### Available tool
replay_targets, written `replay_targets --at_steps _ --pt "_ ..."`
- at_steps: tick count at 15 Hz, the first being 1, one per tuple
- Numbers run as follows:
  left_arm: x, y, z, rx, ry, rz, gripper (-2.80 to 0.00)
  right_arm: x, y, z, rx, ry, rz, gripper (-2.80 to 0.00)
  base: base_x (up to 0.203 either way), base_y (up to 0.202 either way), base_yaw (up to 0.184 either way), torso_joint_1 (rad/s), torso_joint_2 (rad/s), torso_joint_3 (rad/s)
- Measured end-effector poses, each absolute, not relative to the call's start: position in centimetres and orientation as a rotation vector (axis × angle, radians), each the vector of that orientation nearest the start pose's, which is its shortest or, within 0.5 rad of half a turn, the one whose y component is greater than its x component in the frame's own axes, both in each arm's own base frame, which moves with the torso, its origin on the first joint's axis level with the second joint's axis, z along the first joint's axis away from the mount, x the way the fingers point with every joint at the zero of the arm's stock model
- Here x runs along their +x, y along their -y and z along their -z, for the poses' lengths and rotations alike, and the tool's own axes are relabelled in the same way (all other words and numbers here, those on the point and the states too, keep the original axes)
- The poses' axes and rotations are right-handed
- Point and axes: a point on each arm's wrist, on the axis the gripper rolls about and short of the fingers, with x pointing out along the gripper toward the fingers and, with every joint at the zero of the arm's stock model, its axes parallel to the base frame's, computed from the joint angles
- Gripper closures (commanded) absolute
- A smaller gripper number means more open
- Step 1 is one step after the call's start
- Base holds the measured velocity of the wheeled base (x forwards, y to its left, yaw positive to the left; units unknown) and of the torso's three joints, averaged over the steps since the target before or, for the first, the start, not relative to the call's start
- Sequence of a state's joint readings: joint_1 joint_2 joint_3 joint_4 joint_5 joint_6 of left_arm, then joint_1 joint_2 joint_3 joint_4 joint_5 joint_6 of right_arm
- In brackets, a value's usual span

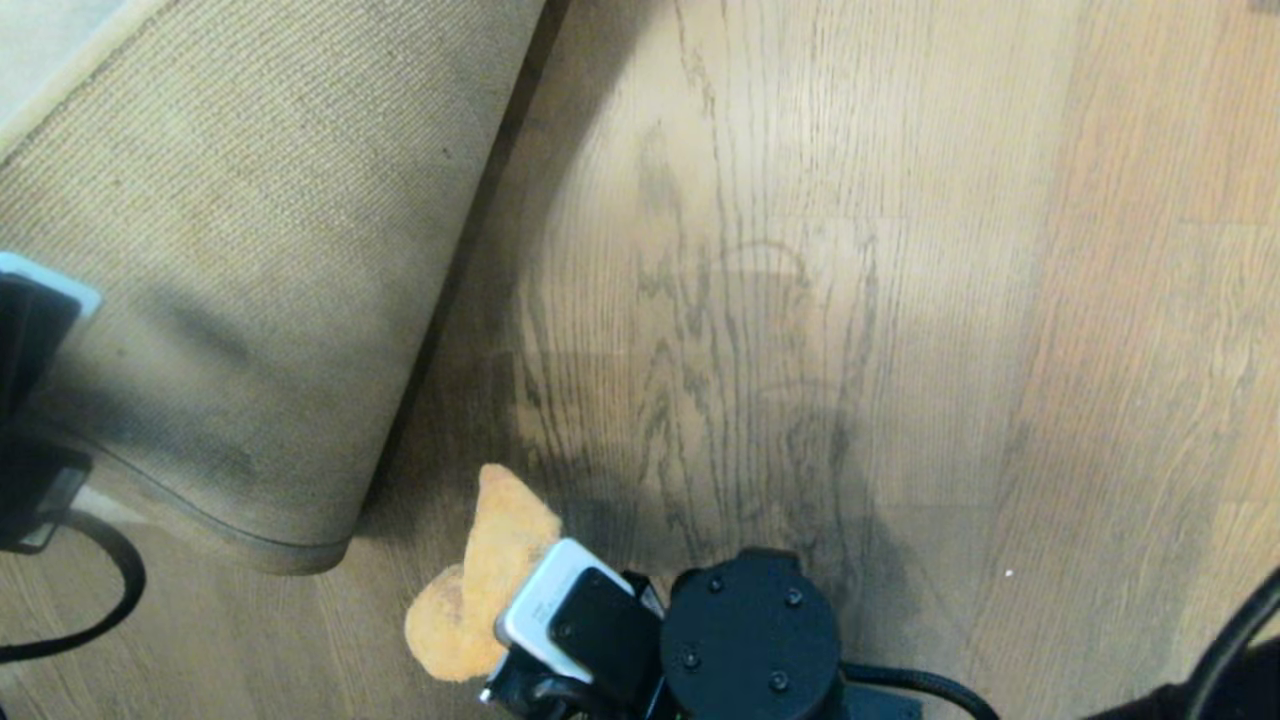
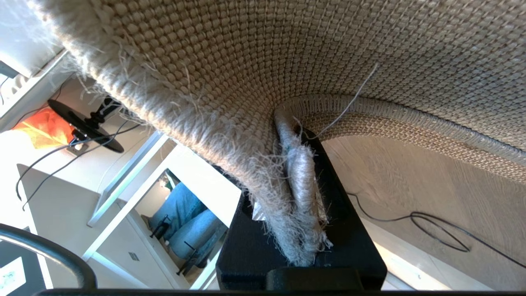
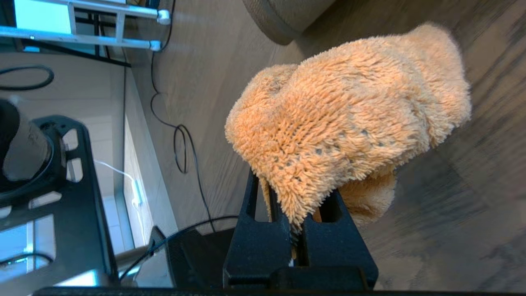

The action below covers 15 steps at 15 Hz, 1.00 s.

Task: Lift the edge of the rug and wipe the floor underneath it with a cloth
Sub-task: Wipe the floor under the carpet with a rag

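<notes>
Left tool [image 2: 302, 193] clamps the frayed grey-beige rug edge [image 2: 300, 181], coarse tan backing turned up off the brown wood-grain plank floor [image 1: 800, 300]. Right tool [image 3: 298, 230] pinches the fluffy orange-yellow microfibre cloth [image 3: 349, 115], bunched, well above the floor beside the rug.

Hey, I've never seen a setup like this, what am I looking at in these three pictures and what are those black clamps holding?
This is a two-armed robot. One picture looks down from its head; the other two come from cameras on its wrists. The left gripper is shut on the rug edge, holding the rug folded back so its woven tan backing faces up. That bares the wood-grain floor. The right gripper is shut on a fluffy orange cloth, well above the floor beside the folded rug. Black cables lie on the floor.
</notes>
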<state>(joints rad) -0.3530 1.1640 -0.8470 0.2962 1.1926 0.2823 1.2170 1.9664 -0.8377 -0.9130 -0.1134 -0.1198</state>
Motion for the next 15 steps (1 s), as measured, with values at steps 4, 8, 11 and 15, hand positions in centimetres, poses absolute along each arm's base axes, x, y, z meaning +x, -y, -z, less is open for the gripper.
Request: replay_targets --at_steps 4,8,11,15 --pt "14.1 2.9 -24.2 0.700 -0.569 -0.753 0.00 13.7 -35.9 -12.0 -0.218 -0.090 -1.092 0.00 0.000 0.000 0.000 0.000 0.00 0.000" --pt "14.1 2.9 -24.2 0.695 -0.569 -0.758 0.00 14.7 -38.0 -10.5 -0.177 -0.079 -1.016 0.00 0.000 0.000 0.000 0.000 0.00 0.000" --pt "14.1 2.8 -24.2 0.694 -0.568 -0.760 0.00 15.9 -39.3 -9.8 -0.125 -0.037 -0.975 0.00 0.000 0.000 0.000 0.000 0.00 0.000" --pt "14.1 2.8 -24.3 0.695 -0.568 -0.760 0.00 18.0 -39.4 -8.7 -0.118 -0.035 -0.928 0.00 0.000 0.000 0.000 0.000 0.00 0.000"
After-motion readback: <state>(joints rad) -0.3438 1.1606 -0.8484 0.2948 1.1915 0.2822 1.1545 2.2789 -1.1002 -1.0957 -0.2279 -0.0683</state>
